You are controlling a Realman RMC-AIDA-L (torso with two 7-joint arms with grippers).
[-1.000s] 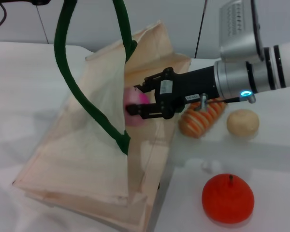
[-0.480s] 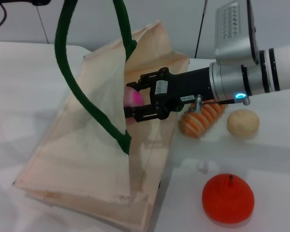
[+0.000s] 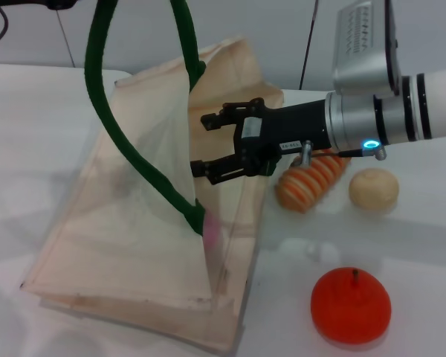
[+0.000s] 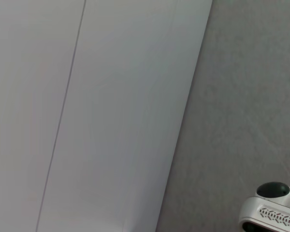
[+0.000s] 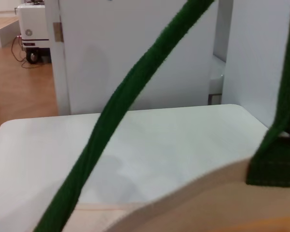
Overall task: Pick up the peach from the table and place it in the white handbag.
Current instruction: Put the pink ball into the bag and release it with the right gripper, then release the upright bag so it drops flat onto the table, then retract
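The white handbag (image 3: pixel 126 223) lies tilted on the table, its dark green handles (image 3: pixel 104 97) pulled up out of the top of the head view. My right gripper (image 3: pixel 202 145) is open and empty at the bag's mouth. The peach (image 3: pixel 210 227) shows only as a small pink patch low inside the bag, beside a green handle. The right wrist view shows a green handle (image 5: pixel 121 106) and the bag's cloth edge (image 5: pixel 208 203). My left gripper is out of view; its wrist view shows a wall, a grey surface and part of a white device.
An orange-and-white striped object (image 3: pixel 308 181) and a beige round lump (image 3: pixel 373 188) lie right of the bag under my right arm. A red-orange fruit with a stem (image 3: pixel 351 305) sits at the front right. A faint reflection lies between them.
My right gripper has opened and let go of the peach, which dropped from between the fingers down into the bag. The bag's front cloth has sagged.
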